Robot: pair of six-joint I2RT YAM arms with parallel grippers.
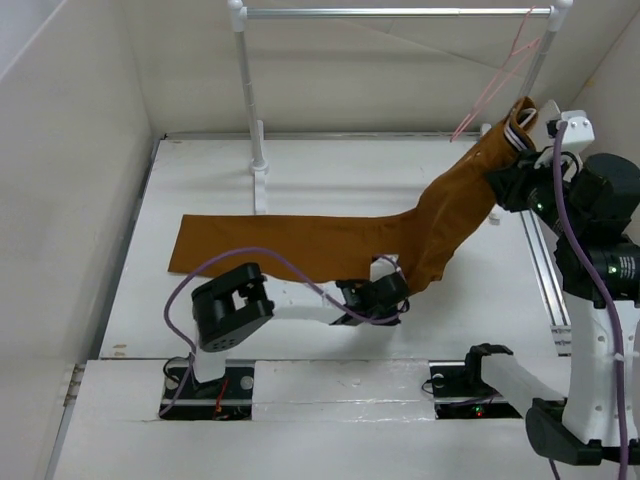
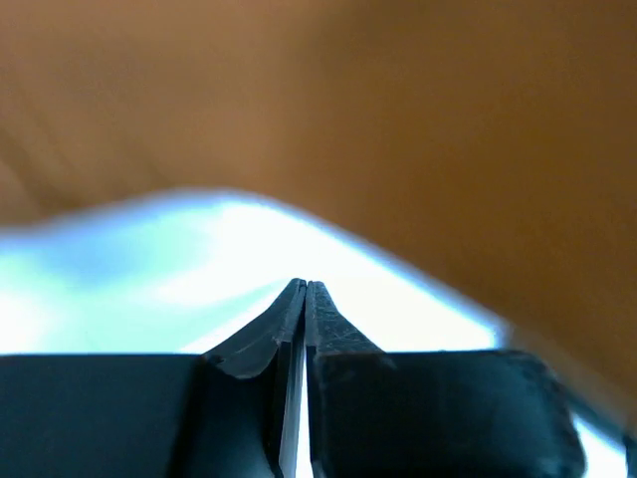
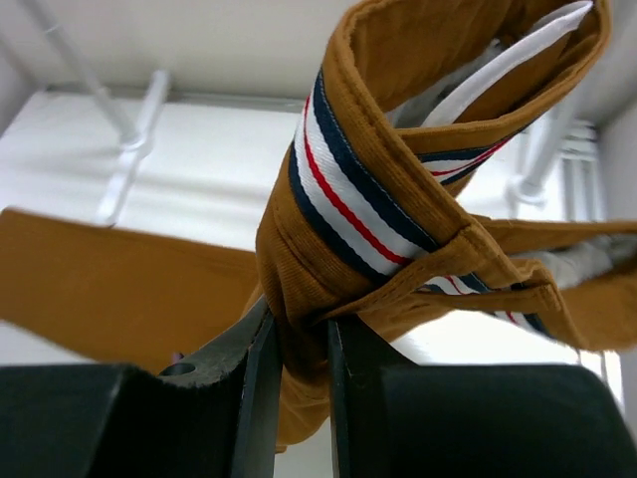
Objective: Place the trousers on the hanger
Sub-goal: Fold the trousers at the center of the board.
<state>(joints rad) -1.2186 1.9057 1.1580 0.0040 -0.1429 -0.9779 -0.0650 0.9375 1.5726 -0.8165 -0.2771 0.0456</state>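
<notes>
A white table (image 1: pixel 200 180) sits between pale walls (image 1: pixel 60 150). At its far side stands a clothes rail: a silver bar (image 1: pixel 400 13) runs level between two white posts. The left post (image 1: pixel 246 90) stands upright on a white foot (image 1: pixel 260 190), and the right post (image 1: pixel 551 42) stands close to the right wall. A ribbed metal track (image 1: pixel 545 280) lies along the table's right edge. A seam (image 1: pixel 330 361) crosses the table near its front.

Rust-brown trousers (image 1: pixel 300 245), white, red and navy striped waistband (image 3: pixel 348 189); pale-pink hanger (image 1: pixel 498 82).

Left wrist view shows the trousers (image 2: pixel 428 129) blurred.
</notes>
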